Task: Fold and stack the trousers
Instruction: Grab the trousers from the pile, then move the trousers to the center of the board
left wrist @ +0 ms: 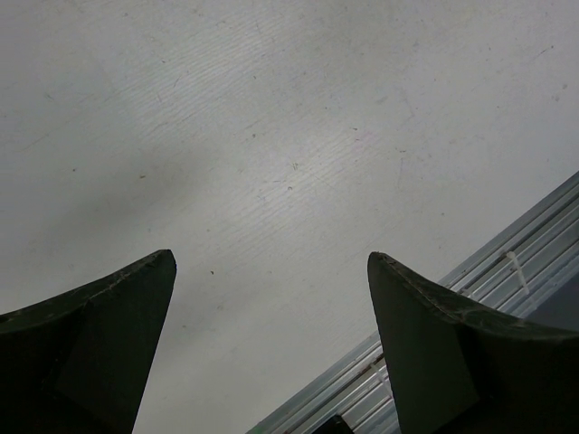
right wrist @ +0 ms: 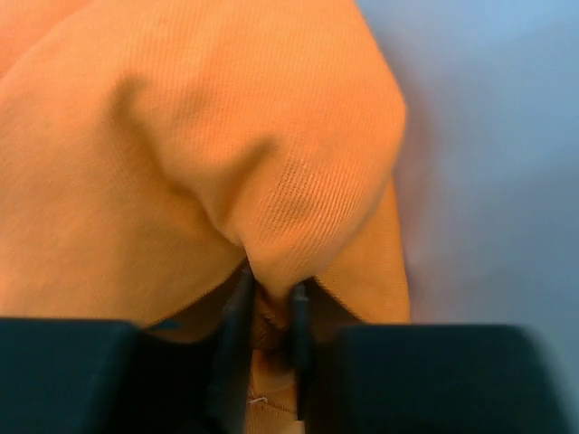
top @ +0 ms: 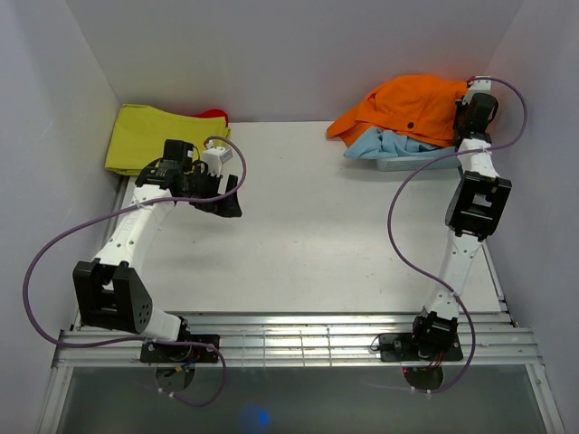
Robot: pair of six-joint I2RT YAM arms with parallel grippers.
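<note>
Orange fabric fills the right wrist view: the trousers [right wrist: 226, 163] bulge in a rounded fold, and the right tool [right wrist: 270, 291] has its two dark fingers [right wrist: 237, 312] drawn narrow on a pinch of that fold, with the cloth running down into the slim gap between them. From above, the trousers lie in a crumpled heap at the far right corner of the worktop [top: 317, 226], a small dark button [top: 410, 126] showing on the near side. The heap rests on a light blue garment [top: 389, 143], which spills over what looks like a shallow grey tray [top: 412, 165]. The right arm is stretched out along the right edge, and its tool meets the right end of the heap, close to the side wall [top: 552, 136]. The left tool [left wrist: 271, 262] is over the far left part of the worktop with its fingers spread wide and nothing between them; only bare grey surface shows in the gap, with ribbed metal rails [left wrist: 516, 271] at the lower right of that view. A yellow-green cloth [top: 149, 136] lies flat in the far left corner — near the left tool but apart from it — with a bit of red [top: 215, 115] at its far right edge. Purple cables [top: 398, 235] loop along both arms.
</note>
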